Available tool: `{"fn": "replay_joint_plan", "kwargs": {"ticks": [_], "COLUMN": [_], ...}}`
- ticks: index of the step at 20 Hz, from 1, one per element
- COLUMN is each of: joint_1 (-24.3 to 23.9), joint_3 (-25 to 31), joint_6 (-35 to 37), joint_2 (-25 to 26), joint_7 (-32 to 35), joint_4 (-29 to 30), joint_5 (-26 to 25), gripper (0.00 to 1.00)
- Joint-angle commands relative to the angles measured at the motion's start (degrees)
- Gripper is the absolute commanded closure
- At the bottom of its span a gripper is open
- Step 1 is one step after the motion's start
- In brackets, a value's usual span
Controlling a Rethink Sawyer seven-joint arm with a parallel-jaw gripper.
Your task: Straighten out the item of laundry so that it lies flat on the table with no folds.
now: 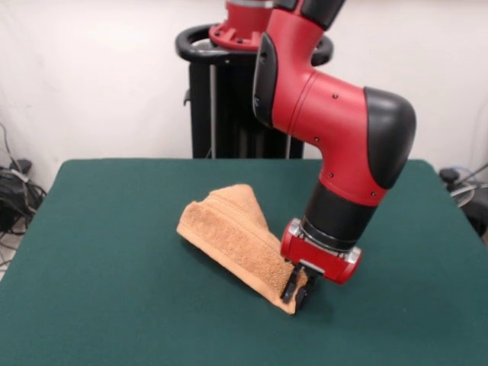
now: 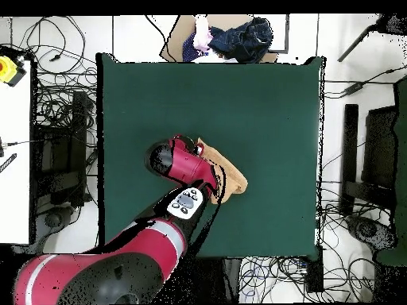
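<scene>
A light orange towel (image 1: 232, 232) lies bunched on the green table (image 1: 114, 305), a little toward four o'clock of the table's middle in the front view. It is not flat: it is folded over on itself into a long wedge that runs from ten o'clock down to four o'clock, with a raised hump at the ten o'clock end and a flat woven band showing along the upper fold.

The red and black arm (image 1: 335, 130) comes down from twelve o'clock, bends at a black elbow, and ends at the towel's four o'clock corner. There the black fingers (image 1: 295, 287) are drawn narrow and pinch the edge of the cloth; the tip of the corner pokes out just below them and sits low against the table.

In the overhead view the arm (image 2: 179, 171) covers much of the towel (image 2: 230, 179), which shows as a strip at three o'clock of the wrist; the fingers are hidden beneath the wrist there. Beyond the table's twelve o'clock edge in that view lies a heap of dark blue cloth (image 2: 242, 36), well apart from the towel.
</scene>
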Motion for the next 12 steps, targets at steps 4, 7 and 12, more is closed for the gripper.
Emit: {"fn": "replay_joint_plan", "kwargs": {"ticks": [4,7,12], "joint_1": [-1.22,-1.34,-1.57], "joint_3": [5.84,5.83,5.59], "joint_6": [2.31,2.36,3.01], "joint_2": [4.06,3.94,2.34], "joint_7": [16.99,16.87,16.41], "joint_4": [3.44,3.37,4.52], "joint_5": [3.82,3.76,3.21], "gripper": [1.00,1.00,1.00]}}
